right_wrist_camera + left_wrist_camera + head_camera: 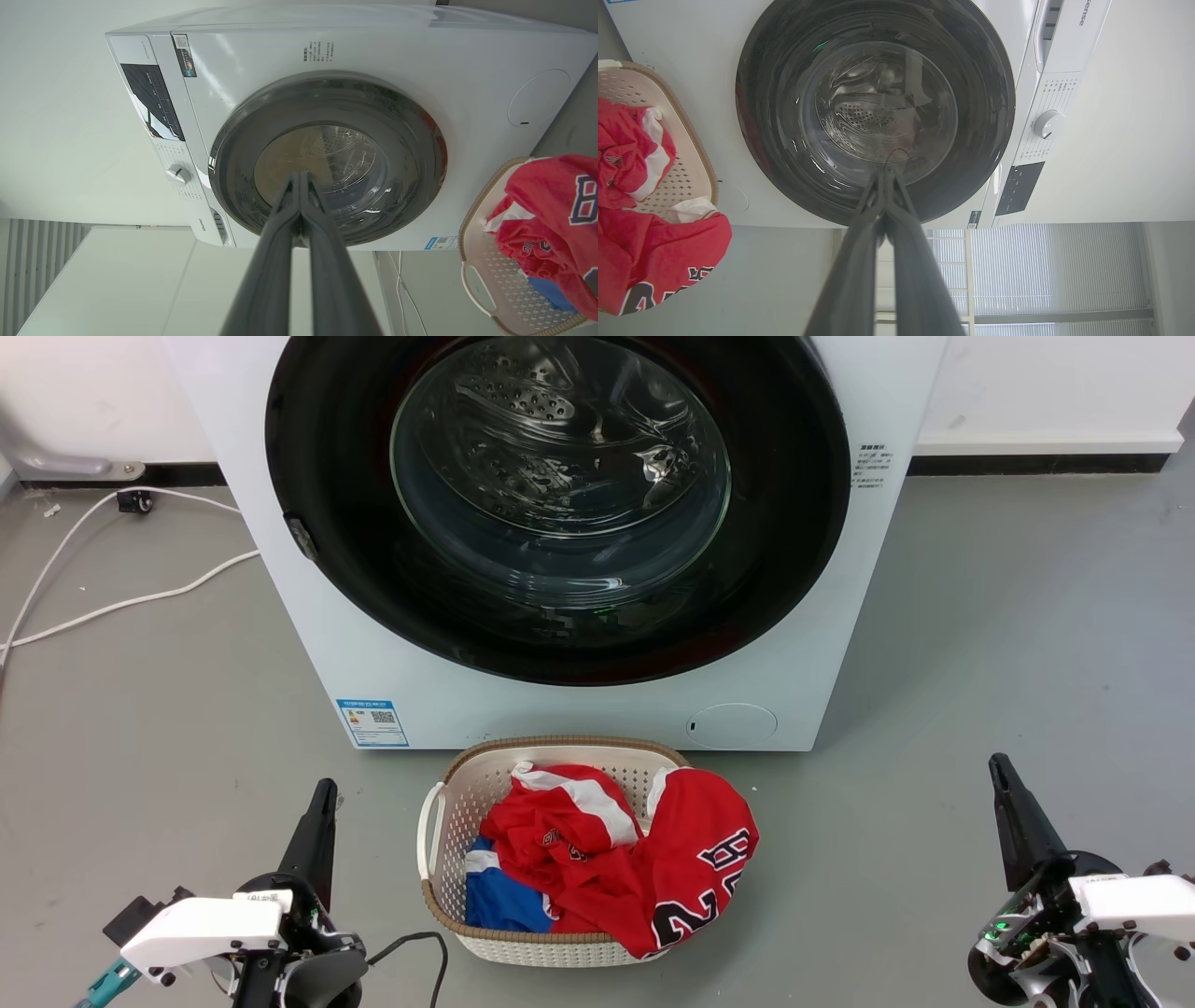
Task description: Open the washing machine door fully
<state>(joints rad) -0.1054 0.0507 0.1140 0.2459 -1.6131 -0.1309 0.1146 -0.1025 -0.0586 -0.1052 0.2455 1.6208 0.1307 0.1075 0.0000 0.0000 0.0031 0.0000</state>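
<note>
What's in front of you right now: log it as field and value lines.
door: washing machine door closed against the washing machine
left: left gripper shut, empty, away from door
right: right gripper shut, empty, away from door
basket: laundry basket on floor before machine, holding red and blue clothes
progress: door not yet touched

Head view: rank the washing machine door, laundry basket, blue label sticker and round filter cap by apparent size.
1. washing machine door
2. laundry basket
3. round filter cap and blue label sticker: look about alike, unranked.
</note>
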